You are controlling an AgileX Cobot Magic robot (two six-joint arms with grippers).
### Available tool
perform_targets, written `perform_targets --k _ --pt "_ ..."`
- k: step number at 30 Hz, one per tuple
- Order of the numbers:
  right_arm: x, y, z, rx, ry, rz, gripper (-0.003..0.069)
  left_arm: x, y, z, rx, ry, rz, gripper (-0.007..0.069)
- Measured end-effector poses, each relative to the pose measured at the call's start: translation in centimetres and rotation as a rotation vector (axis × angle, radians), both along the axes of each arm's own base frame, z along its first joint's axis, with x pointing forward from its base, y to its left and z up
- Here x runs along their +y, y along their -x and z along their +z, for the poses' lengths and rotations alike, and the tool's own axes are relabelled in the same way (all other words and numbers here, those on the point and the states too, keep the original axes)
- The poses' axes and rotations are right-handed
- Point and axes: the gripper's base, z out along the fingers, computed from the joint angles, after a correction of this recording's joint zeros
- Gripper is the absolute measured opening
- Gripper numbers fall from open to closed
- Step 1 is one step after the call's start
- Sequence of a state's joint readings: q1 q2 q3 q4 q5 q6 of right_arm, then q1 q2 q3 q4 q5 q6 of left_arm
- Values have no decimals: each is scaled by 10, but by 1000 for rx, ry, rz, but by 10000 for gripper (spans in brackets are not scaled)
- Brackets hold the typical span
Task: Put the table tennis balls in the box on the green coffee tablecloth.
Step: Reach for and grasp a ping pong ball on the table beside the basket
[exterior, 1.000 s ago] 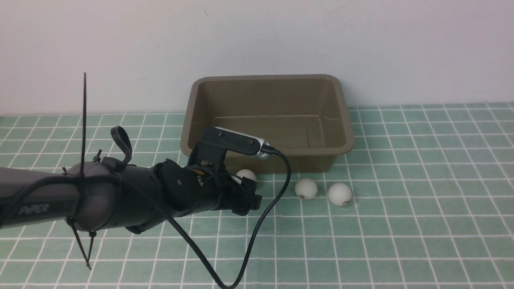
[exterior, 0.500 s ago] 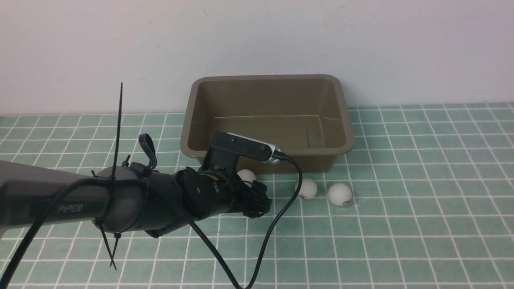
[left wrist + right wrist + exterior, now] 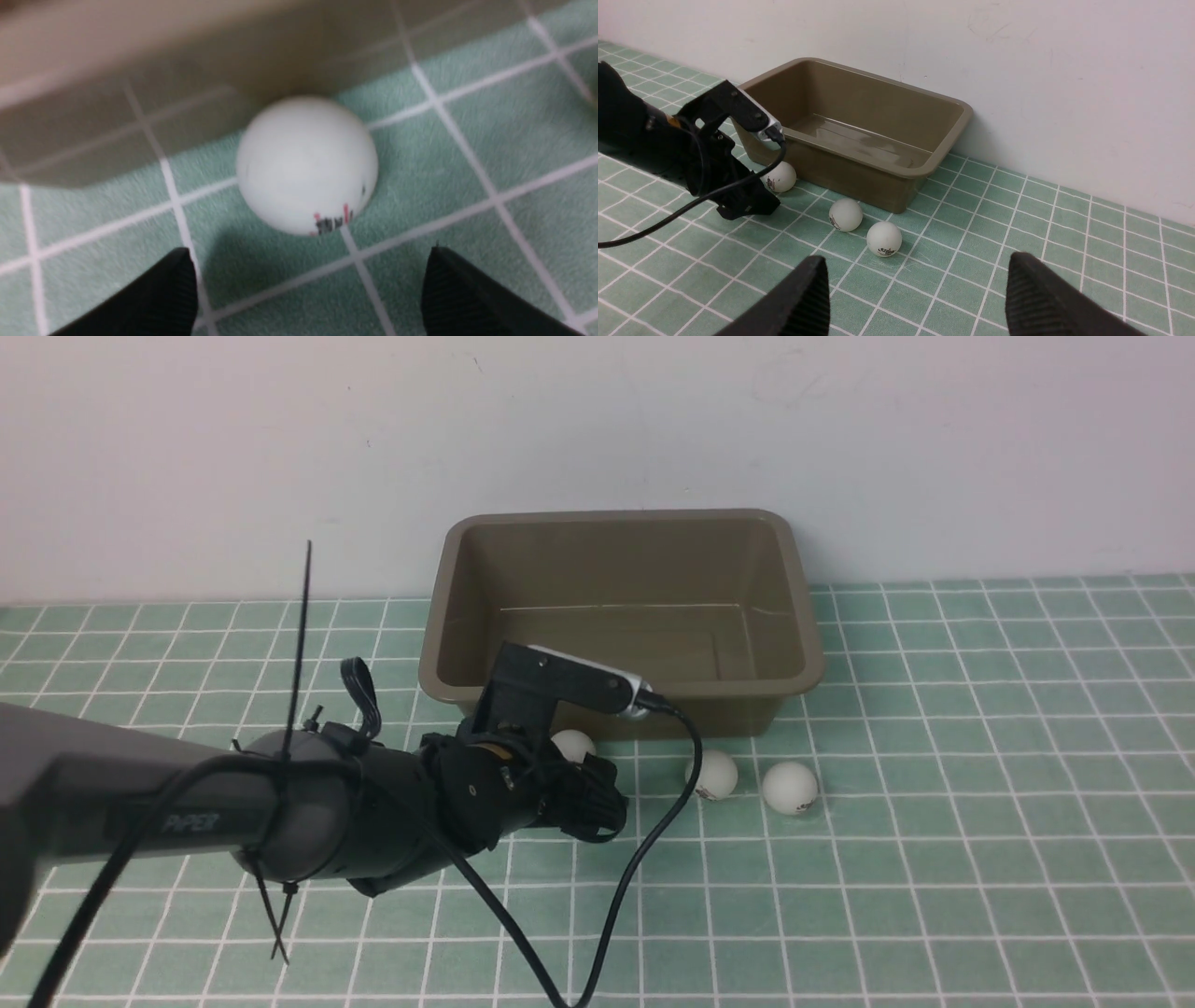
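**Reaching for the first ball**

The mint-green cloth with white squares (image 3: 934, 859) covers the desk. The brown plastic box (image 3: 624, 525) sits on it by the wall and looks empty. The left tool (image 3: 308, 263) is wide apart, holds nothing, and points at a small white ball (image 3: 306, 163) just beside the box. I think it must go forward around the ball, then squeeze gently. The right tool (image 3: 917, 275) is apart too, holding nothing. A second ball (image 3: 714, 773) and a third ball (image 3: 790, 788) lie near.

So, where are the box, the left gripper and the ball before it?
box (image 3: 616, 560), front view, far inner wall.
left gripper (image 3: 308, 270), left wrist view, midway between its fingertips.
ball (image 3: 306, 163), left wrist view, its middle.
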State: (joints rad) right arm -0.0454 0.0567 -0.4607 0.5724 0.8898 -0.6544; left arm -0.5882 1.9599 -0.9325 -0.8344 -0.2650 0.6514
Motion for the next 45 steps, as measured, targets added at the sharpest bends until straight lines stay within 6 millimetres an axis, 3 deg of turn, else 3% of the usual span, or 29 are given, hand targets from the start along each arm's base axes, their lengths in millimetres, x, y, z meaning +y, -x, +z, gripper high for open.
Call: perform_targets --k 22,32,45 --pt "-1 0 1 -21 11 -4 463 -7 -6 2 -99 52 -40 587" --pt "-1 -1 2 -33 10 -11 463 -7 -11 -18 -134 27 -36 587" --pt "-1 -1 2 -34 11 -11 463 -7 -13 -19 -170 38 -17 584"
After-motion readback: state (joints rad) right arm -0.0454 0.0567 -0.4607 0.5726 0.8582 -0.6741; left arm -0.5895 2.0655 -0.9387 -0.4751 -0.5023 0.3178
